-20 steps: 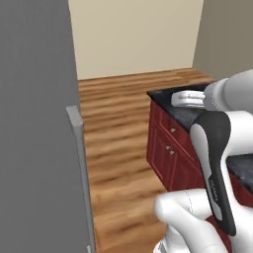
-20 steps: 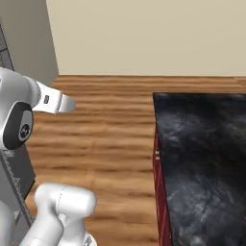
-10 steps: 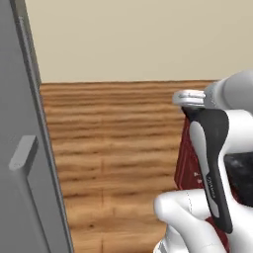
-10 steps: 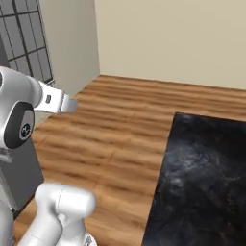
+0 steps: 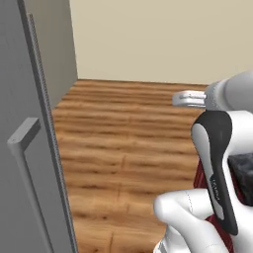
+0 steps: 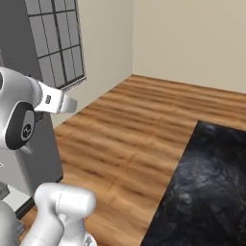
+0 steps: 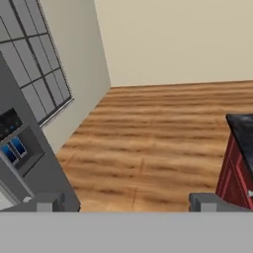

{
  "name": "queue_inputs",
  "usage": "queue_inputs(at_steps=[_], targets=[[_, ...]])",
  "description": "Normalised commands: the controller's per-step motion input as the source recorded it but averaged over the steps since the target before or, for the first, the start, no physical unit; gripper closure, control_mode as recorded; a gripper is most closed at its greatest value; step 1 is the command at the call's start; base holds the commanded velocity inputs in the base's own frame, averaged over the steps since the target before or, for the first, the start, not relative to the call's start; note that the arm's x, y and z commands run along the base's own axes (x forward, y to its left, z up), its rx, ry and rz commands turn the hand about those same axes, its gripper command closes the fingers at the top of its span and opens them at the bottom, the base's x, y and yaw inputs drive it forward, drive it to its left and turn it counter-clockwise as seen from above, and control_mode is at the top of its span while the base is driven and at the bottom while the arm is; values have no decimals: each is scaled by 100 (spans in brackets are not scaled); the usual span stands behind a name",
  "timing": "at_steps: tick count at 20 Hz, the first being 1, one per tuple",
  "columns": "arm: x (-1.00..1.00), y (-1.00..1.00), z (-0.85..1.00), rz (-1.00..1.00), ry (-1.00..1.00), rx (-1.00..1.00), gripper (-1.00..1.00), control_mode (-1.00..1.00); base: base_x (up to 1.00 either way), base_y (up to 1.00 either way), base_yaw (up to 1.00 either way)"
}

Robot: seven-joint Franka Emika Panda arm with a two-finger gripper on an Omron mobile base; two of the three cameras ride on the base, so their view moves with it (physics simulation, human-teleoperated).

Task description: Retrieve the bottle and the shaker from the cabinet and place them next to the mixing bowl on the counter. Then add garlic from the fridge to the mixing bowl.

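The fridge is a tall grey slab at the left of the left base view, with its long bar handle close to the camera. In the hand view the fridge sits at lower left and carries a small blue panel. My gripper is open, its fingertips wide apart with nothing between them, facing bare floor. A corner of the black counter lies at lower right, and the counter tops red fronts. The bottle, shaker, cabinet, mixing bowl and garlic are out of view.
Wooden floor stretches between the fridge and the counter back to a beige wall. A paned grey window stands on the left wall beyond the fridge, and the window is also at the hand view's upper left.
The whole picture has swung: the base turned left, so the fridge side and window came in and the counter slid off right. The gripper stayed open.
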Motion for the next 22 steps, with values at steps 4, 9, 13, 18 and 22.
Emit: queue_inputs(at_steps=[4,9,13,18,22], targets=[[0,0,0,0,0,0,-100,100,100,-65,4],[0,0,0,0,0,0,-100,100,100,-25,-23],[0,0,0,0,0,0,-100,100,84,52,-29],[0,0,0,0,0,0,-100,100,100,54,-8],[0,0,0,0,0,0,-100,100,100,-1,46]])
